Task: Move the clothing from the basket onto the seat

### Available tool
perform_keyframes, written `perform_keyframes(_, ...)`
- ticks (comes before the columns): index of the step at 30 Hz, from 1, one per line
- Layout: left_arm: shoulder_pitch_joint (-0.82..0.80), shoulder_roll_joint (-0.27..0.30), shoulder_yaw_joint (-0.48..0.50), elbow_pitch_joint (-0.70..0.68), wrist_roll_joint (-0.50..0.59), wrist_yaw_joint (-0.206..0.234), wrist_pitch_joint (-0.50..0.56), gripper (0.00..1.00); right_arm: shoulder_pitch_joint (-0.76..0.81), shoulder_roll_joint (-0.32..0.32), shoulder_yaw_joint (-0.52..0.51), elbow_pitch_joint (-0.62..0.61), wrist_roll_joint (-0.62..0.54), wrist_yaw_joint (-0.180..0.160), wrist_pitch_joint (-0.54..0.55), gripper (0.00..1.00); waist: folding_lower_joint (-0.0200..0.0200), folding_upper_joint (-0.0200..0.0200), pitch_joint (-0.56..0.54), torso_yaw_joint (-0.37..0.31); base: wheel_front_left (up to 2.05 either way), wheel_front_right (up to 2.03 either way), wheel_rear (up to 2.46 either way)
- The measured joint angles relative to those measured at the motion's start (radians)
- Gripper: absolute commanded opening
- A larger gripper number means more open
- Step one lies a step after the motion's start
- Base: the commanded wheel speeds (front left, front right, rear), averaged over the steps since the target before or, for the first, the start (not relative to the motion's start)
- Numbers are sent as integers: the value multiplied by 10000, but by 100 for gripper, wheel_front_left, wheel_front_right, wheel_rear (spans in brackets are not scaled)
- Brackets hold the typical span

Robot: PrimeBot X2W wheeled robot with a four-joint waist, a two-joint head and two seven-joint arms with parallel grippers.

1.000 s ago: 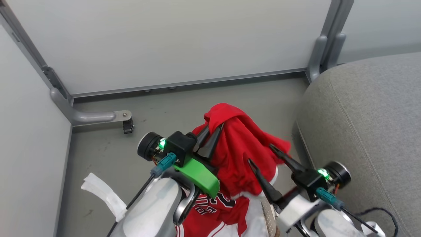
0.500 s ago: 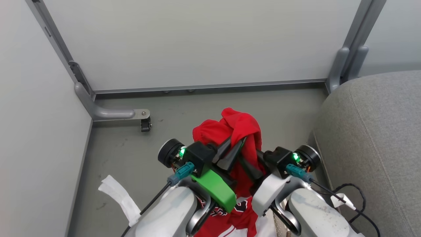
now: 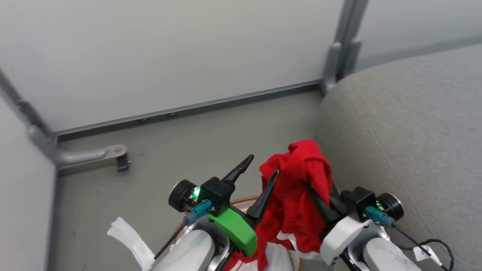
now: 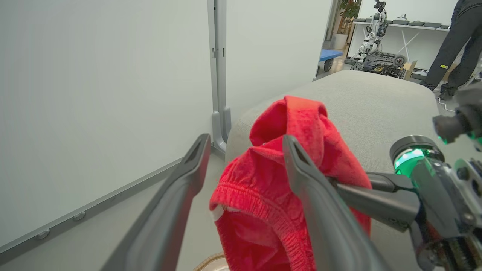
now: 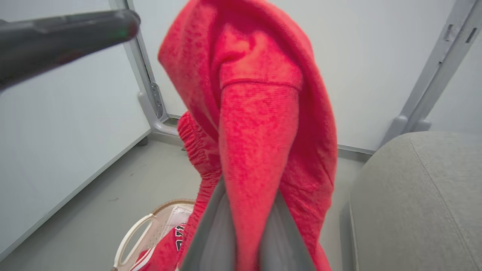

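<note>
**Limp red garment pinched in one gripper, beside the seat**

The right gripper (image 3: 314,194) is clenched on a bunched fold of the red garment (image 3: 301,180), and its two fingers vanish into the cloth. The garment hangs in the air above the basket (image 5: 131,233), close against the rounded edge of the seat (image 3: 395,124) but not yet on it. The white hem trim dangles at the bottom, down near the basket rim. The left gripper (image 3: 263,163) is released, with its fingers spread wide just beside the garment. One finger lies close to the cloth, and I cannot tell whether it touches. The jersey (image 5: 165,248) lies in the basket, with its lettering partly showing.

The garment looks light and wholly limp. It drapes over the fingers, folds on itself and keeps no shape, so weight is no concern but trailing ends are. The knit looks textured rather than slick, so a pinch on a thick fold or the gathered elastic band should hold well, while a single thin layer could creep out. The low hem may drag on the basket rim or catch the seat's edge, so it likely needs height before it crosses.

The jersey looks smoother and thinner, and probably more slippery. The safer hold there is a gathered ridge near its middle, not a flat single layer or the white liner beneath.
</note>
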Motion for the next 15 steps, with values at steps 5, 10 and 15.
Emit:
perform_keyframes(5, 40, 6, -123, -17, -48, 0, 2, 100, 173, -245, -320, -282, 17, 0, 0, 0, 0, 0, 144, -1200, 0, 0, 0)
perform_keyframes(10, 48, 12, -531, -21, -217, 0, 0, 100, 252, -594, -965, -533, -196, 0, 0, 0, 0, 0, 329, -2360, 0, 0, 0)
perform_keyframes(15, -114, 150, -708, -40, -272, 0, 0, 100, 12, -913, -1377, -665, -451, 0, 0, 0, 0, 1, 730, -3049, 0, 0, 0)
